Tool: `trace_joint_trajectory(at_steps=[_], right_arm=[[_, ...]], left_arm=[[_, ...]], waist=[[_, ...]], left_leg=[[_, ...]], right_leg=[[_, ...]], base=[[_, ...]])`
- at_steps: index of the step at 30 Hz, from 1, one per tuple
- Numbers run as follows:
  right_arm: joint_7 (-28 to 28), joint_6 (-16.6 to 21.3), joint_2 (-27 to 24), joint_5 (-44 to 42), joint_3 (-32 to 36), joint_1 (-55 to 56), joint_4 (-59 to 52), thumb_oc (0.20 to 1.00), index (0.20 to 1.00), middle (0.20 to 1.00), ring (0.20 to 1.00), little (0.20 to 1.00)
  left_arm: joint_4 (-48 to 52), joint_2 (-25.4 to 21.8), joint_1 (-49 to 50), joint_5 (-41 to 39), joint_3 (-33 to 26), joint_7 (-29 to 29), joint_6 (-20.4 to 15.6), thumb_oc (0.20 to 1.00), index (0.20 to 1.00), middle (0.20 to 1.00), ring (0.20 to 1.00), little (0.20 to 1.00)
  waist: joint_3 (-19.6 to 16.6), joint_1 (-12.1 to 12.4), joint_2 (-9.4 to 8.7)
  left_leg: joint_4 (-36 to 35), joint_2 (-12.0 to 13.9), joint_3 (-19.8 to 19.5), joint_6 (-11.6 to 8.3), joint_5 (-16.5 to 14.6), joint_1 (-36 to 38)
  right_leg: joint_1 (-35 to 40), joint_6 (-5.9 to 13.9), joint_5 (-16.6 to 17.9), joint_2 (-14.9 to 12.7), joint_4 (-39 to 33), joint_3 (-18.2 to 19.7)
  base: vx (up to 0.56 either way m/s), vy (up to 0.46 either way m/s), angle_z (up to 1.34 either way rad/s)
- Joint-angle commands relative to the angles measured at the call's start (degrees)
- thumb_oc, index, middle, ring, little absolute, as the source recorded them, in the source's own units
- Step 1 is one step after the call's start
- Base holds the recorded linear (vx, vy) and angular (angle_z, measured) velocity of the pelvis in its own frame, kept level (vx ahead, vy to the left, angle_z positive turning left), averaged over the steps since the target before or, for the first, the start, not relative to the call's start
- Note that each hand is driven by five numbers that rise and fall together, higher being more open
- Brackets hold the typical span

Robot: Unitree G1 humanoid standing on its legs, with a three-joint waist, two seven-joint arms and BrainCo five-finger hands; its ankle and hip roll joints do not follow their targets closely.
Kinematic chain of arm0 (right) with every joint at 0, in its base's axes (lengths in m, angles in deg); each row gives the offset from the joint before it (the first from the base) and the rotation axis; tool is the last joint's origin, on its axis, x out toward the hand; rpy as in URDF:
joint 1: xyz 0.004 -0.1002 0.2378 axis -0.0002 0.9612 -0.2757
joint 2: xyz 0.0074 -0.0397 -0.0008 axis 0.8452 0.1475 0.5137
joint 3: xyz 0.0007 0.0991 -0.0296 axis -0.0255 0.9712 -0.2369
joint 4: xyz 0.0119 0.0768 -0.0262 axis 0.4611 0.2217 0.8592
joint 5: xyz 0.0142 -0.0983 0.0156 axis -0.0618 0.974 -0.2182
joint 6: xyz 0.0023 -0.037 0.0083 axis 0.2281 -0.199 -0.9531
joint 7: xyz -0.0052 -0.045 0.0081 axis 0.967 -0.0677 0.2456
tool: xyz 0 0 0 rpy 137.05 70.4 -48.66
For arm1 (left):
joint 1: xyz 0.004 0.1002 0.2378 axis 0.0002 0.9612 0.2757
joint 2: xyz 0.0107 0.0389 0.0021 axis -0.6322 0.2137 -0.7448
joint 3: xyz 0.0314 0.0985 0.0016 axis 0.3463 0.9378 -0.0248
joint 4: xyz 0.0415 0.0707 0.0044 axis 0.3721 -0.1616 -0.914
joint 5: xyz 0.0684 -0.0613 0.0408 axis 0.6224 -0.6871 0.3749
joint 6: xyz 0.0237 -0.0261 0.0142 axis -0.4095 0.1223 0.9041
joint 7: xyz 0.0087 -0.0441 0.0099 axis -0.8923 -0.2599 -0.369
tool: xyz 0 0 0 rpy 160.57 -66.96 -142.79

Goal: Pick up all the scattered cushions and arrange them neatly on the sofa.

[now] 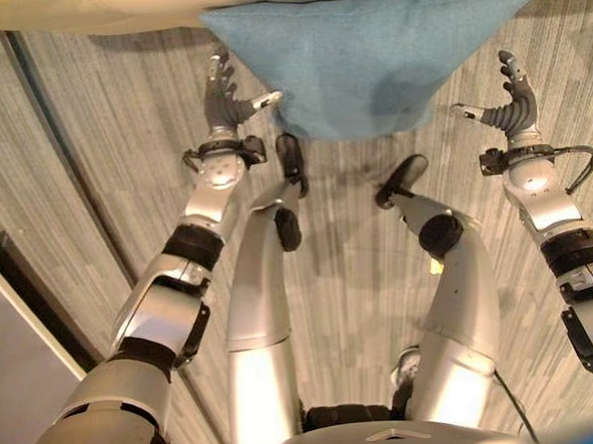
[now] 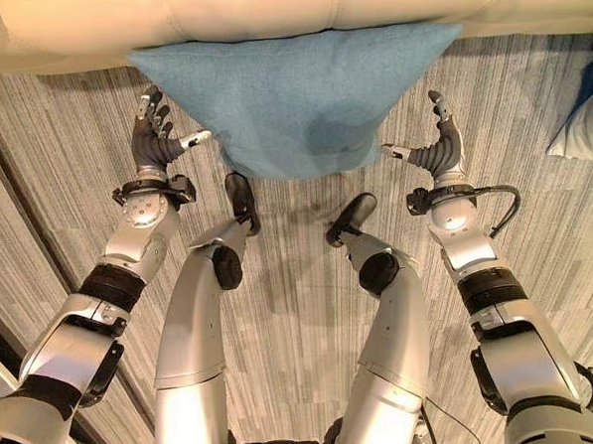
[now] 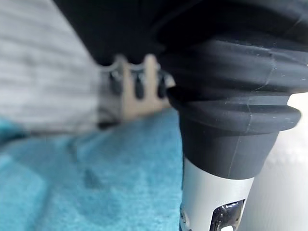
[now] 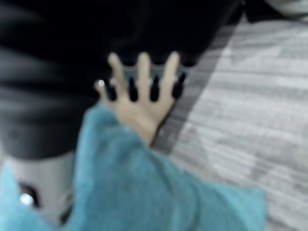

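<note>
A teal-blue cushion (image 1: 368, 59) leans against the front of the cream sofa (image 2: 266, 15), its lower edge hanging towards the grey carpet. My left hand (image 1: 226, 101) is raised at the cushion's left edge with its fingers spread and its thumb almost at the fabric. On the other side my right hand (image 1: 512, 106) is held a little way off the cushion's right corner, also open. Neither hand holds anything. The same cushion (image 3: 96, 183) shows close under the left hand's fingers (image 3: 139, 86), and the cushion (image 4: 134, 187) also lies beside the right hand's.
A pale cushion (image 2: 582, 127) lies on the carpet at the far right. A dark strip and a grey panel (image 1: 24, 336) run along the lower left. Striped grey carpet (image 2: 301, 301) spreads in front of the sofa.
</note>
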Motion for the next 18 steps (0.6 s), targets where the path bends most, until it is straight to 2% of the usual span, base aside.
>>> trace_joint_trajectory(at_steps=[1, 7, 14, 16, 17, 18], right_arm=[[-0.3, 2.2, -2.3, -2.1, -1.1, 0.2, -1.5, 1.000, 1.000, 1.000, 1.000, 1.000], [-0.2, 1.5, -2.4, -2.5, -5.8, -8.7, 0.0, 1.000, 1.000, 1.000, 1.000, 1.000], [0.6, 0.9, -0.8, -2.4, -10.1, -17.4, 4.3, 1.000, 1.000, 1.000, 1.000, 1.000], [1.4, 0.7, 1.1, -3.4, -10.5, -20.4, 6.8, 1.000, 1.000, 1.000, 1.000, 1.000], [1.7, 0.9, 4.0, -3.9, -11.4, -22.9, 7.1, 1.000, 1.000, 1.000, 1.000, 1.000], [1.8, 0.9, 4.1, -3.9, -11.5, -23.0, 7.2, 1.000, 1.000, 1.000, 1.000, 1.000]], left_arm=[[2.2, -1.6, 1.5, 0.1, -1.1, 1.1, -1.5, 1.000, 1.000, 1.000, 1.000, 1.000], [0.5, -1.6, -3.6, -1.4, 0.7, 2.0, -1.4, 1.000, 1.000, 1.000, 1.000, 1.000], [1.0, 0.6, -8.0, -2.1, 3.4, 2.7, -1.9, 1.000, 1.000, 1.000, 1.000, 1.000], [1.2, 2.9, -9.5, -2.4, 4.3, 3.3, -2.2, 1.000, 1.000, 1.000, 1.000, 1.000], [1.1, 5.4, -10.6, -2.3, 5.0, 4.1, -2.4, 1.000, 1.000, 1.000, 1.000, 1.000], [1.1, 5.4, -10.7, -2.3, 4.9, 4.1, -2.4, 1.000, 1.000, 1.000, 1.000, 1.000]], waist=[[-1.6, -0.8, 0.54], [-1.6, -0.4, 0.63], [-1.6, 0.1, 1.28], [-1.6, 0.4, 1.62], [-1.6, 0.8, 1.85], [-1.6, 0.8, 1.85]], left_leg=[[-6.1, 0.7, -3.6, -8.23, 5.7, 2.0], [-2.8, 0.8, -3.4, -8.16, 5.2, -1.8], [-0.4, 0.5, -3.6, -8.08, 5.0, -5.0], [0.3, 0.1, -3.8, -8.09, 5.1, -5.8], [0.8, 0.2, -3.9, -8.03, 5.1, -6.4], [0.8, 0.2, -3.9, -8.04, 5.1, -6.5]], right_leg=[[1.2, 11.39, 0.7, -7.3, 5.2, 9.0], [-2.9, 10.97, 0.3, -7.1, 7.6, 11.1], [-6.5, 10.57, -0.4, -7.0, 10.0, 13.1], [-7.4, 10.42, -0.7, -7.0, 10.7, 13.5], [-8.2, 10.20, -0.8, -6.7, 11.2, 14.0], [-8.3, 10.20, -0.8, -6.7, 11.2, 14.0]], base=[[0.05, 0.020, -0.02], [0.04, 0.037, -0.03], [0.02, 0.011, -0.03], [0.00, 0.000, 0.00], [0.00, 0.000, 0.00], [0.00, 0.000, 0.00]])
